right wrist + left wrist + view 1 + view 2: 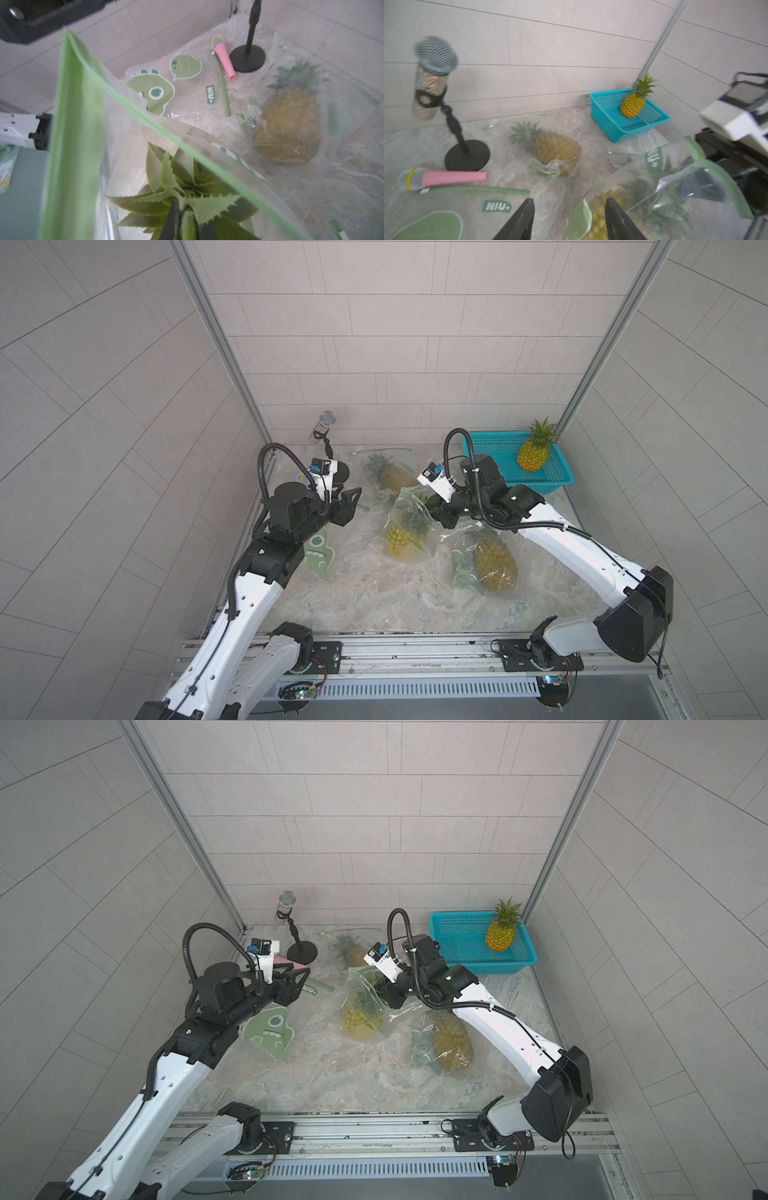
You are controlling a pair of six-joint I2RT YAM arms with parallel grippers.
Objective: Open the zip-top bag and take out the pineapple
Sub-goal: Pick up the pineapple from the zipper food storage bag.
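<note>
Spiky leaves of the pineapple (178, 187) are sitting inside the open zip-top bag (79, 124), lying near the blue basket (490, 448). The right gripper (188, 216) is pinching those leaves. They are looking stiff and good for holding low down; the bag is looking thin and slippery. The left gripper (570, 199), farther from the basket, is hanging open, empty.

Noted glossy, crinkled clear plastic on zip-top bag (76, 124), matt leaves on pineapple (166, 172), teal plastic lattice on basket (540, 485).
</note>
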